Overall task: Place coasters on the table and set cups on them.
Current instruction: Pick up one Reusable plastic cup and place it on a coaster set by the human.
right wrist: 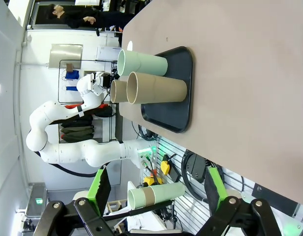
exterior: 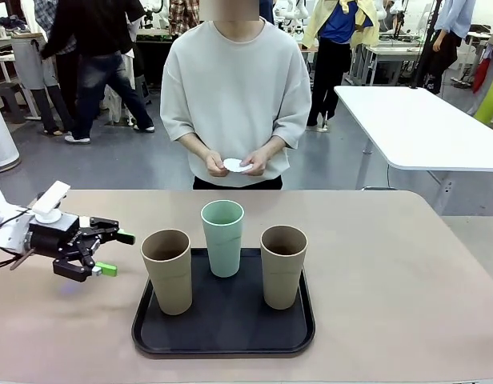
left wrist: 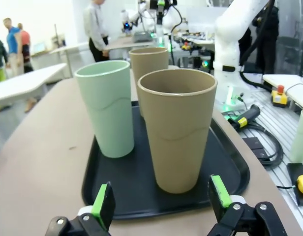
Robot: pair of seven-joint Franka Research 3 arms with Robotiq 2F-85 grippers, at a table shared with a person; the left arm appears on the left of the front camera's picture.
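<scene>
Front view: white coasters (exterior: 236,166) held in the person's hands (exterior: 258,162), beyond the far edge of the surface (exterior: 390,272). Upright on the black tray (exterior: 222,340): mint cup (exterior: 222,238) at the back, tan cups (exterior: 167,270) (exterior: 283,266) either side. Left tool (exterior: 117,254) wide, holding nothing, just left of the tray, facing the nearest tan cup. Right wrist view: right tool (right wrist: 157,183) wide, holding nothing, well apart from the tray.

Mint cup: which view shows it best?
Left wrist view: the mint cup is close and unblocked, rim to base. Front view shows it whole but smaller; right wrist view, sideways, partly behind a tan cup.
</scene>
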